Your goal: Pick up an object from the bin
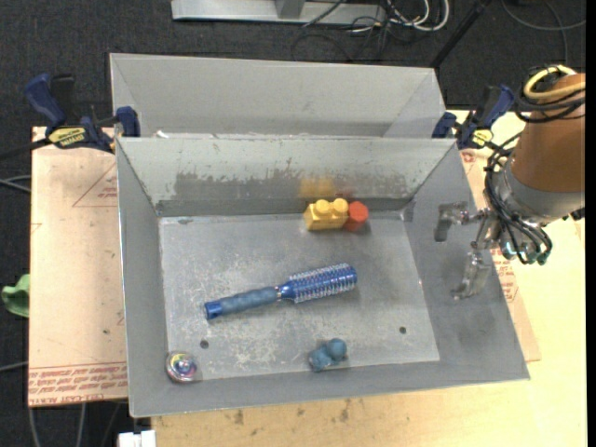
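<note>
My gripper [455,257] hangs at the bin's right side, over the sloping right wall, with its two metal fingers spread apart and nothing between them. Nearest to it, against the back wall, a yellow toy block [326,214] rests with a small orange piece [358,214] touching its right side. A blue hairbrush [279,293] lies across the middle of the floor, bristle head pointing right toward the gripper, handle to the left. All three lie well to the gripper's left.
A small blue lumpy thing [327,354] sits near the front edge of the floor. A round shiny silver object [182,367] lies in the front left corner. The arm with its orange cover and cables stands outside the right rim.
</note>
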`<state>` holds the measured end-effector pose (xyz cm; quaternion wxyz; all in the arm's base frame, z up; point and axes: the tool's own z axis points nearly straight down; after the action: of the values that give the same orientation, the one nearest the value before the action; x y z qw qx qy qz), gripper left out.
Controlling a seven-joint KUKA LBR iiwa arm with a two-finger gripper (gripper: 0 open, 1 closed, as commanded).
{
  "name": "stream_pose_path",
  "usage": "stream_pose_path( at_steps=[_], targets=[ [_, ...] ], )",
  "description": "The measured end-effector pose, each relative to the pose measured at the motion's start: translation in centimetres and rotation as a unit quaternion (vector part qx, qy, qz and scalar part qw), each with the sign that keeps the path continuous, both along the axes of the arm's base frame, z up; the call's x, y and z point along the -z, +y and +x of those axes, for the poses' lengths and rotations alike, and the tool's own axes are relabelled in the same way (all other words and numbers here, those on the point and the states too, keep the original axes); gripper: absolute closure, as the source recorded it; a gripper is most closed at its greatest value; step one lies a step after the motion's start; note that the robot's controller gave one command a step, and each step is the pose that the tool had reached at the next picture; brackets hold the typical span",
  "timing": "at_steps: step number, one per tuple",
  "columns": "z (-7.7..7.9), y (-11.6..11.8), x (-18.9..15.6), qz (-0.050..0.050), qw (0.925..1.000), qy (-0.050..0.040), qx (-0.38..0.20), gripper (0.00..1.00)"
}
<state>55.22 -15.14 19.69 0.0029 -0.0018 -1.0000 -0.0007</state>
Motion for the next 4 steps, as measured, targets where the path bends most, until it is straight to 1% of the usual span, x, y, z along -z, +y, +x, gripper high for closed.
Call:
stream_pose_path(
  at_steps=[1, 2, 3, 4],
  targets=[
    [3.3, 9.0, 12.8, 0.002, 0.9655, -0.0023, -0.260, 0.00],
    [3.2, 18.1, 9.5, 0.003, 0.9655, -0.0064, -0.260, 0.00],
    [2.2, 18.6, 7.9, 0.001, 0.9741, -0.0043, -0.226, 0.00],
    [2.9, 18.4, 12.9, 0.001, 0.9860, -0.0020, -0.167, 0.00]
  ],
)
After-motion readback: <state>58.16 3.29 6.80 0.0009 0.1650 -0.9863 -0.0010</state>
